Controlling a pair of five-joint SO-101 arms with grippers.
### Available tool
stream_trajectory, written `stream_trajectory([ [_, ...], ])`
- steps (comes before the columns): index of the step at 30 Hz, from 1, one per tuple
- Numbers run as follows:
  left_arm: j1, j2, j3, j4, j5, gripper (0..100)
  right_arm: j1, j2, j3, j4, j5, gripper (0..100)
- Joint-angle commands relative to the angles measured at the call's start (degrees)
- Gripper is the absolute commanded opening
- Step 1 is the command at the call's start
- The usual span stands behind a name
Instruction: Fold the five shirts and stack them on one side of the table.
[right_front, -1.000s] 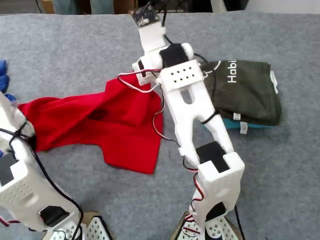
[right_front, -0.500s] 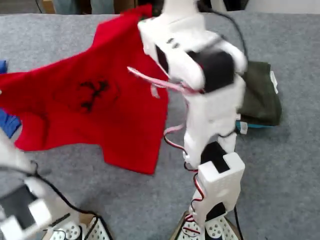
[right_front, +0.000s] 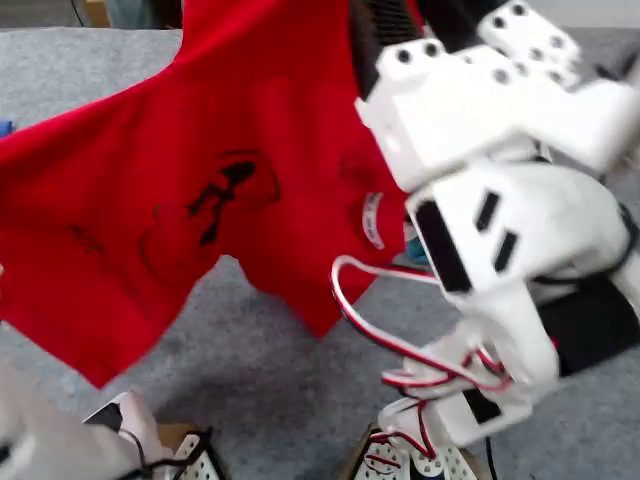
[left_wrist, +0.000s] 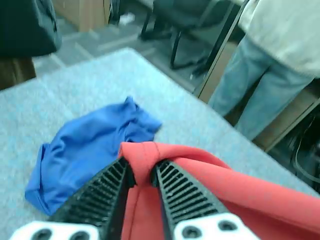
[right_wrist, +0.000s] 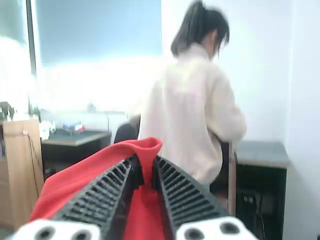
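Both the left gripper (left_wrist: 141, 171) and right gripper (right_wrist: 145, 169) pinch bunched folds of the red shirt (right_front: 150, 200) between ribbed black pads (left_wrist: 105, 192).

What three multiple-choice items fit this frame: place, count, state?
1. Where is the blue shirt? A. crumpled on the table B. in a claw C. on a folded stack
2. How many claws grip the red shirt? A. none B. one C. two
3. The red shirt is: A. folded flat B. held spread above the table C. balled up on the table

Key: 1A, it lies bunched on the grey surface; 2C, the left claw and right claw each pinch a red fold; 3B, the high view shows it hanging open in the air.
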Motion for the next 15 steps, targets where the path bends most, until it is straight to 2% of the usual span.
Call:
stream_trajectory([
  [1, -0.66, -1.93, -1.71, -0.09, -1.23, 3, 0.44, -5.41, 4.70, -4.48, 0.70, 1.5],
  [8, -0.92, -3.43, -4.62, -0.09, -3.69, 3, 0.44, -13.85, 12.35, -5.63, 5.01, 1.5],
  [15, -8.75, -3.78, -5.32, -0.09, -7.03, 3, 0.53, -19.03, 18.77, -0.88, 7.47, 1.5],
])
